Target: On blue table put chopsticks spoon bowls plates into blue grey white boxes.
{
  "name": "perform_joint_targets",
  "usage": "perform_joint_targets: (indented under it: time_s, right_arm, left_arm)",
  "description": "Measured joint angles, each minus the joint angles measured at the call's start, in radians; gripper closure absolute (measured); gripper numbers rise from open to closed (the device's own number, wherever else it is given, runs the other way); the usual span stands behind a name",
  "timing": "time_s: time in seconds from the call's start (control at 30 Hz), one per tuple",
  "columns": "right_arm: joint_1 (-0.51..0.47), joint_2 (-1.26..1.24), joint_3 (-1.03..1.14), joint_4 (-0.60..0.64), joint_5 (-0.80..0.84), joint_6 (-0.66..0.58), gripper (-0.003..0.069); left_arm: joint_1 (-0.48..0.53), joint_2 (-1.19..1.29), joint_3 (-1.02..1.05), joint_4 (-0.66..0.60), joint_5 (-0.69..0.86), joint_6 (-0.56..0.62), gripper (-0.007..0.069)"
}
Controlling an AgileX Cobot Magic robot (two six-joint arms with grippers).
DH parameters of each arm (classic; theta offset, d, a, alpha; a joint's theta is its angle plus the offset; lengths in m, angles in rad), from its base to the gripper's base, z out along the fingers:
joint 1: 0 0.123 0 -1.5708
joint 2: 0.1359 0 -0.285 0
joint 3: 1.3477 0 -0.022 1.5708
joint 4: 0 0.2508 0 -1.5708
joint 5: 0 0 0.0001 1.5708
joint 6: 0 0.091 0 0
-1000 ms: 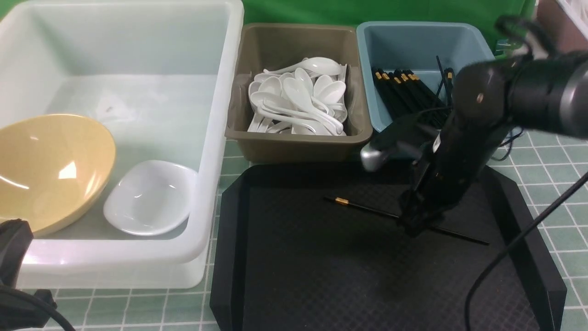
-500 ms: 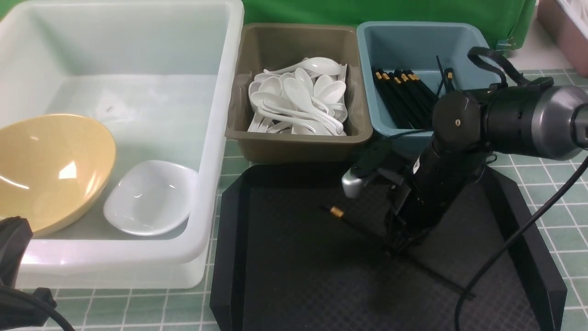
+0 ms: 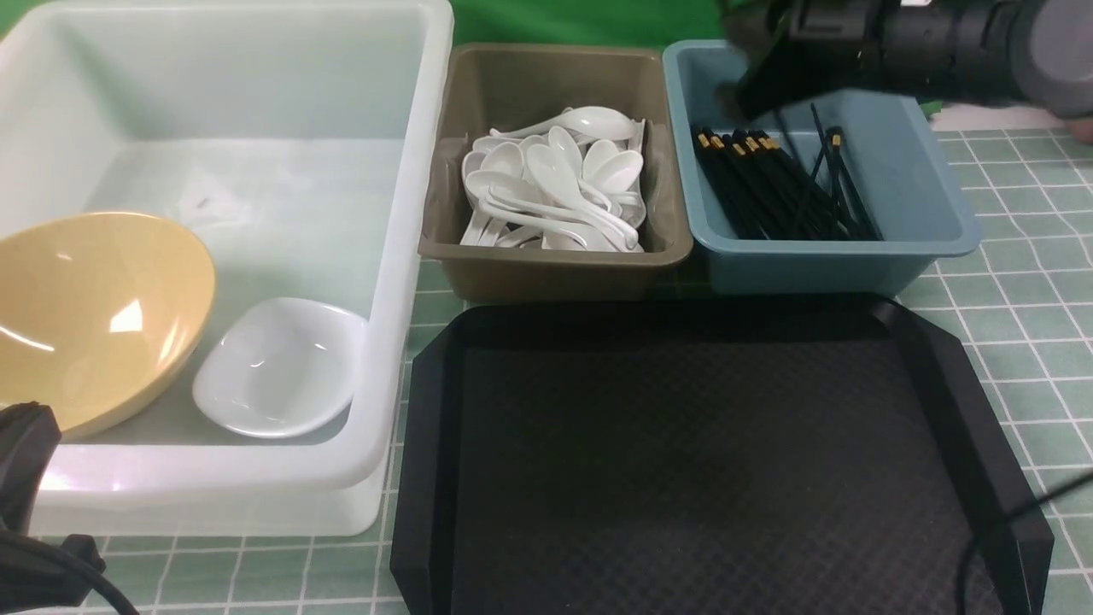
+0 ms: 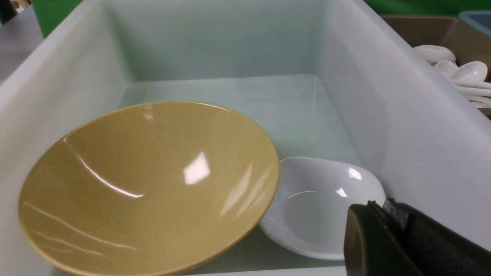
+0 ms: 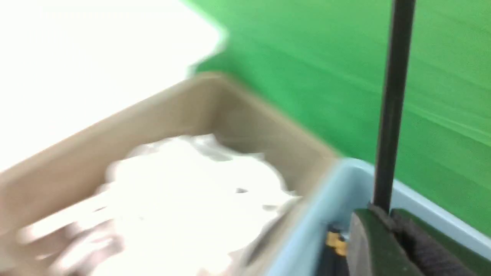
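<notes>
While the left gripper [image 4: 383, 209] is being kept closed and empty left of the black tray [image 3: 683, 478], the tray is being left bare: its chopstick [image 5: 391, 107] has been lifted away. Beyond the tray, that chopstick is being carried over the blue bin [image 3: 931, 196], pinched in the right gripper [image 5: 383, 218], whose jaws are closed tight; only release seems outstanding.

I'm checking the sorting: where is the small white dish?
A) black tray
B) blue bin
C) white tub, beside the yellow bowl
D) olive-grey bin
C: the small white dish lies inside the translucent white tub, beside the mustard-yellow bowl.
</notes>
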Motion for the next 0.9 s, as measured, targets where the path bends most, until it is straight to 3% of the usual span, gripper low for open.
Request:
perform_joint_targets:
  time_s: [0.1,0.2,0.33,0.43,0.63,0.73,0.9]
  right_arm:
    - [-0.056,0.134,0.0,0.001,0.004,0.086,0.0528]
    - [-0.085,0.189,0.0,0.002,0.133,0.145,0.0412]
    - [-0.103,0.138,-0.009,-0.003,0.231,0.15,0.0377]
    - [-0.126,0.034,-0.012,-0.016,0.322,0.147,0.0394]
    - [-0.156,-0.305,-0.001,-0.035,0.506,0.018,0.0539]
    - [-0.14,-0.524,0.082,-0.021,0.485,-0.061,0.0608]
    - [-0.131,-0.798,0.303,-0.012,0.366,-0.089,0.0624]
  left_arm:
    - [0.0,0.0,0.002,0.0,-0.001,0.0,0.0622]
    - [0.0,-0.013,0.004,0.016,-0.001,0.0,0.0621]
    - [0.0,-0.021,0.004,0.023,-0.005,0.0,0.0621]
    - [0.0,-0.021,0.004,0.023,-0.004,0.0,0.0621]
    - [0.0,-0.021,0.004,0.023,-0.005,0.0,0.0621]
    - [0.0,-0.021,0.004,0.023,-0.006,0.0,0.0621]
    - [0.0,-0.021,0.004,0.025,-0.006,0.0,0.0621]
